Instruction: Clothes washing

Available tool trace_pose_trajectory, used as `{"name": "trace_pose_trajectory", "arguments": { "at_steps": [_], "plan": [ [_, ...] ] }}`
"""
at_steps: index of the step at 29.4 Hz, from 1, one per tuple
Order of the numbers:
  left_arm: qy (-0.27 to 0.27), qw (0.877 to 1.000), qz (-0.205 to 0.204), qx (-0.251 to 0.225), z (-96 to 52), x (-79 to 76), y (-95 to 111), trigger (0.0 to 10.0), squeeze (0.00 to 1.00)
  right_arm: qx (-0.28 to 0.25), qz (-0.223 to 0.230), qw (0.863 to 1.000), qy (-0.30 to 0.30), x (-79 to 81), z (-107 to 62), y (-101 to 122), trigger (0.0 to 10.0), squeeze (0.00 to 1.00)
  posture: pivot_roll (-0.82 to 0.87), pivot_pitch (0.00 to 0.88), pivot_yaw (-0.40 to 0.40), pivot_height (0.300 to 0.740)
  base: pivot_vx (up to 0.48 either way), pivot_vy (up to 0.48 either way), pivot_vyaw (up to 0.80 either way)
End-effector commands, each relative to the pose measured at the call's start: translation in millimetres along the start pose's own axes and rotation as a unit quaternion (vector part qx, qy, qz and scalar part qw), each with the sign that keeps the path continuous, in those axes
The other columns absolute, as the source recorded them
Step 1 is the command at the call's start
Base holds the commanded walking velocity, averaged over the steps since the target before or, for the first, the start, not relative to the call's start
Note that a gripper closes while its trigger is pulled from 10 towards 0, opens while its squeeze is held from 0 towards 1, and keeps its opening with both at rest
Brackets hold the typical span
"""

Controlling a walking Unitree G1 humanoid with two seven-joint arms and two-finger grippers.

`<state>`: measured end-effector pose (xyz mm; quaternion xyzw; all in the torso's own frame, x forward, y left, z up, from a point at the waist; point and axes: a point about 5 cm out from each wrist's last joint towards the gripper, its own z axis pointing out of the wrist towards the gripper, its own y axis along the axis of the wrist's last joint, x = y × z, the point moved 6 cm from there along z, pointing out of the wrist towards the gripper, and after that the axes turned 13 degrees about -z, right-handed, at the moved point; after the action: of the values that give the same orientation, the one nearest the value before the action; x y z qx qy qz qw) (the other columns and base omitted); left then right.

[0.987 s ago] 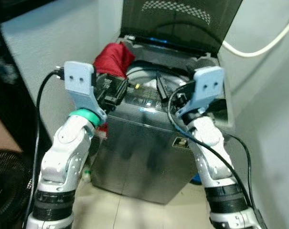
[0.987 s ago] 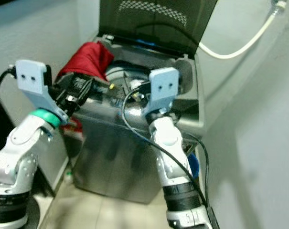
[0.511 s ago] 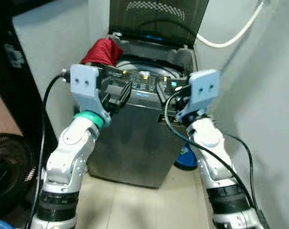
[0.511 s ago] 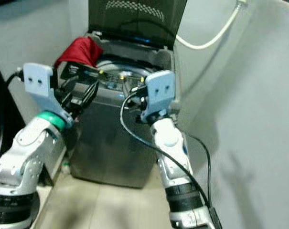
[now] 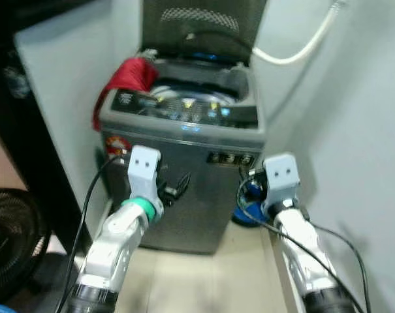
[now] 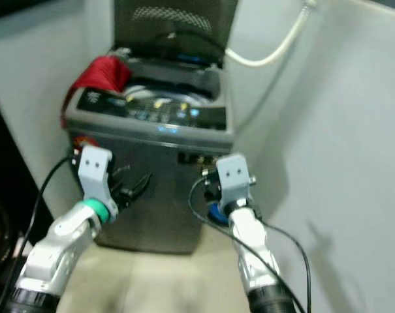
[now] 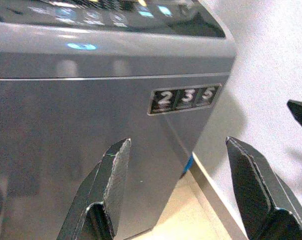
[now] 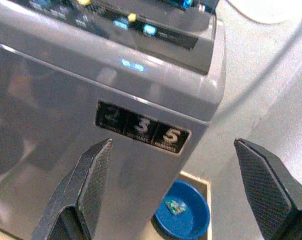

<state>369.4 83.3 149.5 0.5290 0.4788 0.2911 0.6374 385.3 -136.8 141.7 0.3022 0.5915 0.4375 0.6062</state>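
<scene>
washing machine [image 5: 184,189] stands against the wall with its lid [image 5: 200,29] raised, and a red cloth [image 5: 128,75] is draped over its left rear corner, hanging down the side. left gripper [image 7: 178,192] is held low before the grey front panel, fingers spread wide and holding nothing. right gripper [image 8: 183,192] is beside it, also wide open and empty, above a blue bowl [image 8: 183,215] on the floor by the machine's right side.

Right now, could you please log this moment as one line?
washer: lid up | red cloth: on left rim | left gripper: open, empty | right gripper: open, empty
</scene>
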Motion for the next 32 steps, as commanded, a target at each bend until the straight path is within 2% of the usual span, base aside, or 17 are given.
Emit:
{"name": "trace_pose_trajectory", "arguments": {
  "at_steps": [1,8,9,12,13,19,30,32],
  "plan": [
    [0.003,1.0,0.001,0.015,-2.0,1.4,-13,10.0,0.0,-0.006,-0.003,1.0,0.009,7.4,-0.6,1,10.0,0.0,0.1,0.0,-0.037,0.74,0.0,0.0,0.0],
    [0.01,1.0,0.003,0.021,-4.0,4.6,-20,10.0,0.0,0.0,-0.002,1.0,0.012,11.9,-1.2,-3,10.0,0.0,0.1,0.0,-0.039,0.74,0.0,0.0,0.0],
    [0.024,0.999,0.022,0.042,-11.0,12.8,-41,10.0,0.0,0.035,0.0,0.999,0.014,19.3,-8.3,-28,10.0,0.0,0.11,0.0,-0.038,0.74,0.0,0.0,0.0],
    [0.033,0.998,0.027,0.054,-15.1,17.8,-51,10.0,0.0,0.054,0.002,0.998,0.012,21.2,-13.0,-41,10.0,0.0,0.11,0.0,-0.038,0.74,0.0,0.0,0.0],
    [0.045,0.996,0.035,0.071,-21.4,26.1,-65,10.0,0.0,0.081,0.005,0.997,0.009,22.5,-20.7,-59,10.0,0.0,0.11,0.0,-0.033,0.74,0.0,0.0,0.0],
    [0.051,0.994,0.04,0.082,-26.5,31.9,-74,10.0,0.0,0.096,0.0,0.995,0.014,26.4,-27.1,-69,10.0,0.0,0.11,0.0,-0.026,0.74,0.0,0.0,0.0],
    [0.046,0.995,0.042,0.077,-26.3,28.4,-76,10.0,0.0,0.084,-0.011,0.996,0.025,36.0,-27.1,-68,10.0,0.0,0.12,0.0,-0.025,0.74,0.0,0.0,0.0],
    [0.045,0.995,0.043,0.074,-25.6,27.6,-76,10.0,0.0,0.076,-0.018,0.996,0.033,38.6,-25.7,-66,10.0,0.0,0.12,0.0,-0.028,0.74,0.0,0.0,0.8]
  ]
}}
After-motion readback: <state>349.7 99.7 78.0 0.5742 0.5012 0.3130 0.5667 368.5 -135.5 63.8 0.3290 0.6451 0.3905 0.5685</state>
